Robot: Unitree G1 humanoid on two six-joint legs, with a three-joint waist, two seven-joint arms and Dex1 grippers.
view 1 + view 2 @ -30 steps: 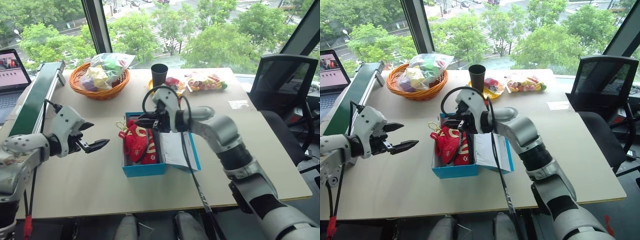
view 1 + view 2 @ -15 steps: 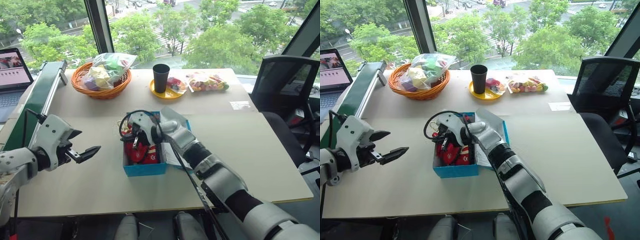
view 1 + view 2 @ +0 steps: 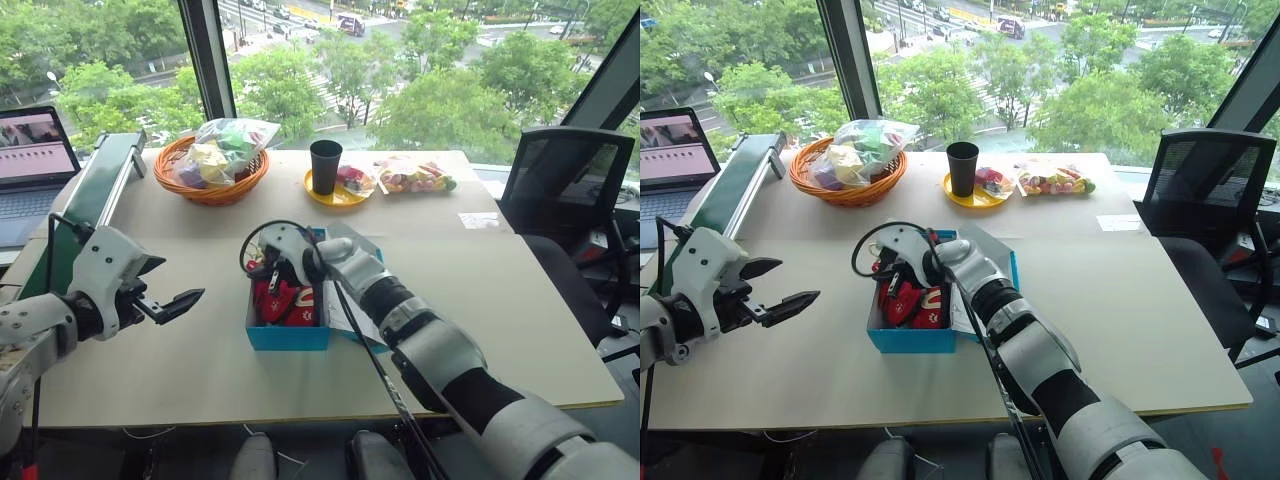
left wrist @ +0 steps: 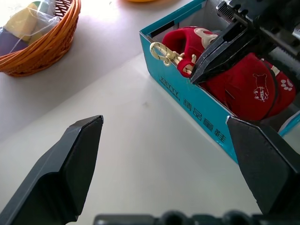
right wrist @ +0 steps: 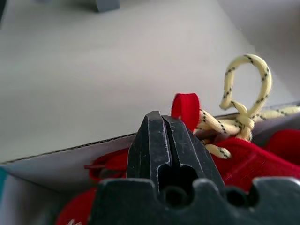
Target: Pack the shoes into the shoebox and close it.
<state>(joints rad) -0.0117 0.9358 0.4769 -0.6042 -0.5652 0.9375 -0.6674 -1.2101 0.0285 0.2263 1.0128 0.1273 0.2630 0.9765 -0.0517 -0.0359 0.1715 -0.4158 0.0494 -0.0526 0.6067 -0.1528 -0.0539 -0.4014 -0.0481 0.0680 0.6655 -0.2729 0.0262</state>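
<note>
Right pincer (image 4: pixel 199 75) pressed closed (empty) over shoes (image 3: pixel 285 300) in shoebox (image 3: pixel 288 337); left pincer (image 3: pixel 170 302) wide

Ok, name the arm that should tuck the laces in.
Right, probably. Its tool is shut inside the shoebox over the shoes, beside the laces. The left tool hangs open, away from the box.

The table (image 3: pixel 520 300) bears shoebox (image 3: pixel 288 338), basket (image 3: pixel 210 185), plate (image 3: pixel 335 196), laptop (image 3: pixel 35 160).
</note>
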